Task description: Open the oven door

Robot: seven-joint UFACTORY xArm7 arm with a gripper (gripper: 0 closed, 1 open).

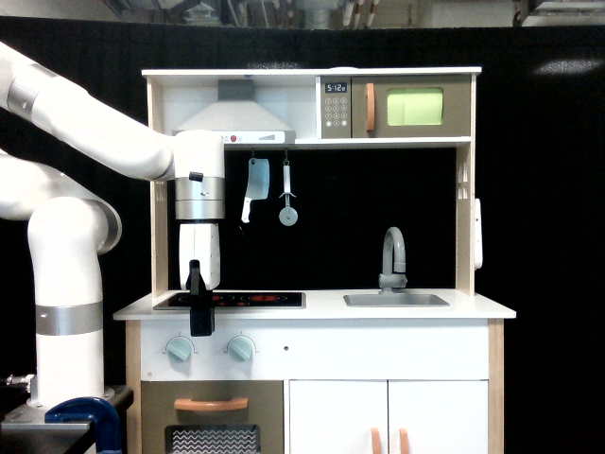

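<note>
the oven door (411, 108), shut with its zigzag-patterned window and level orange handle, sits below the hob knobs at the exterior view's lower left, lower than the gripper (200, 317). the gripper hangs low over the counter's front edge by the black hob (241, 300); whether its jaws are spread i cannot tell, and nothing shows in them. the sink (395, 300) looks empty beside the grey tap (392, 257). a toy cleaver (254, 186) hangs below the shelf, against black backdrop.

White counter (321, 305) with hob (248, 299), sink (395, 300)
</note>
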